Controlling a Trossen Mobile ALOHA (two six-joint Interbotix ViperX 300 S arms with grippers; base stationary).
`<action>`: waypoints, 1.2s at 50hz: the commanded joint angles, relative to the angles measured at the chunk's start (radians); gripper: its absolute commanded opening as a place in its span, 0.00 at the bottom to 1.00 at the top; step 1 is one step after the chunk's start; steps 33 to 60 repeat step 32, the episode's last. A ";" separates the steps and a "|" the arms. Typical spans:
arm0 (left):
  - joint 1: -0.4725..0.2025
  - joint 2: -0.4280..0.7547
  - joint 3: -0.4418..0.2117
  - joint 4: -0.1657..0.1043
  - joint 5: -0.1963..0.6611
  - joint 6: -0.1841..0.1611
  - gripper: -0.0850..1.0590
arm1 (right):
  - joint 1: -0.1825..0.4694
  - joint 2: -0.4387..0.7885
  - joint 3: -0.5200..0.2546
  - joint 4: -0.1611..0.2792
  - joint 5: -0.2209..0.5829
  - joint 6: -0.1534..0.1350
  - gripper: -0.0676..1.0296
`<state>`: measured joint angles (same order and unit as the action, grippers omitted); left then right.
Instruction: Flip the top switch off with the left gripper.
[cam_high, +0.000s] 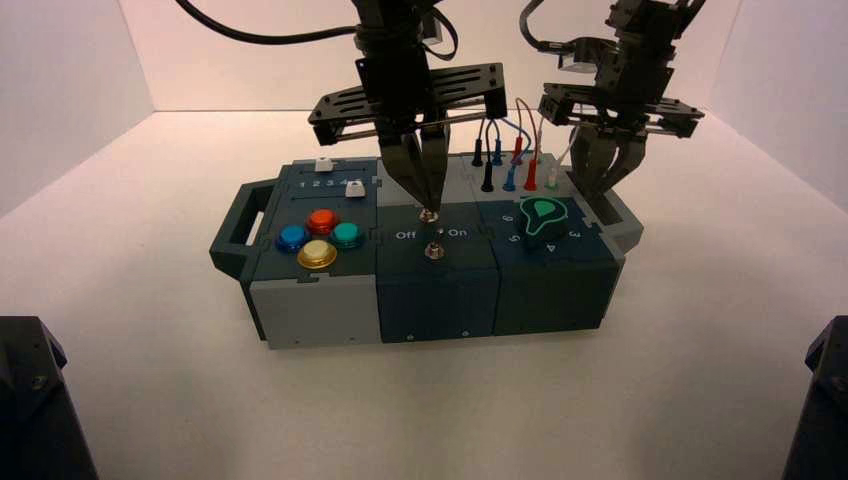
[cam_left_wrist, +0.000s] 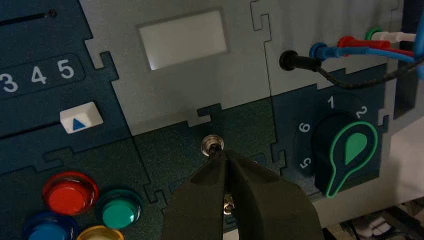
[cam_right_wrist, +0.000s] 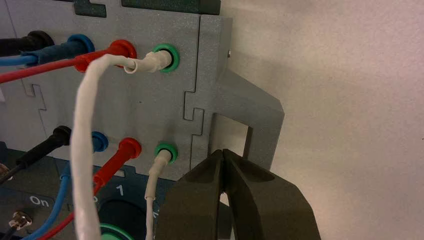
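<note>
The top switch (cam_left_wrist: 211, 145), a small silver toggle on a hex nut, sits on the dark panel just below the pale label plate (cam_left_wrist: 182, 39). It also shows in the high view (cam_high: 428, 215), above the "Off"/"On" lettering. My left gripper (cam_left_wrist: 223, 152) is shut, and its joined tips touch the toggle's lever from the side of the second toggle (cam_left_wrist: 228, 206), which shows through the slit between the fingers. In the high view the left gripper (cam_high: 430, 203) points down at the middle of the box. My right gripper (cam_high: 603, 207) is shut and hangs over the box's right end.
Red (cam_high: 322, 220), blue, green and yellow buttons lie left of the switches. A green-tipped knob (cam_left_wrist: 347, 152) and plugged wires (cam_right_wrist: 85, 125) lie right of them. The right gripper (cam_right_wrist: 222, 152) is beside the box's grey handle (cam_right_wrist: 255, 107). White sliders (cam_left_wrist: 80, 117) sit far left.
</note>
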<state>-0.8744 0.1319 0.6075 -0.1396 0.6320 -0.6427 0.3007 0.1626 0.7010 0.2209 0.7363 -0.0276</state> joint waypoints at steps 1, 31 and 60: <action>0.025 -0.034 0.003 0.012 0.012 -0.002 0.05 | 0.015 0.054 0.014 -0.006 0.005 -0.017 0.04; 0.015 -0.170 0.051 0.015 0.031 -0.005 0.05 | 0.029 0.078 0.006 -0.005 0.015 -0.018 0.04; 0.015 -0.170 0.051 0.015 0.031 -0.005 0.05 | 0.029 0.078 0.006 -0.005 0.015 -0.018 0.04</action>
